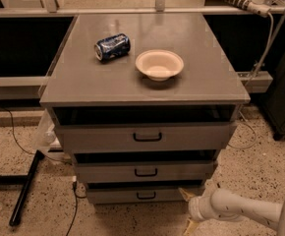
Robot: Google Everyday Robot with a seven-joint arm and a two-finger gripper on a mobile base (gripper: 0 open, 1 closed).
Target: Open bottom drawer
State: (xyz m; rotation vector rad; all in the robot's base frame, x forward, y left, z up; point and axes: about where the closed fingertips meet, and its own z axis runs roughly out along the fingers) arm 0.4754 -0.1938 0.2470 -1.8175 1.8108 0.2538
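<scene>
The bottom drawer (113, 194) is the lowest and narrowest of three grey fronts on the cabinet, with a small black U-shaped handle (146, 196). A dark gap shows above its front. My gripper (185, 209) is low at the right, just off the drawer's right end, near the floor. Its two pale fingers (184, 192) are spread apart and hold nothing. The upper finger is close to the drawer's right corner. The white arm (241, 209) comes in from the lower right.
The mid-sized drawer (142, 171) and the widest drawer (145, 137) sit above. On the cabinet top (83, 82) lie a blue can (112, 45) and a white bowl (159, 64). A black stand leg (24, 188) and cables lie on the floor at the left.
</scene>
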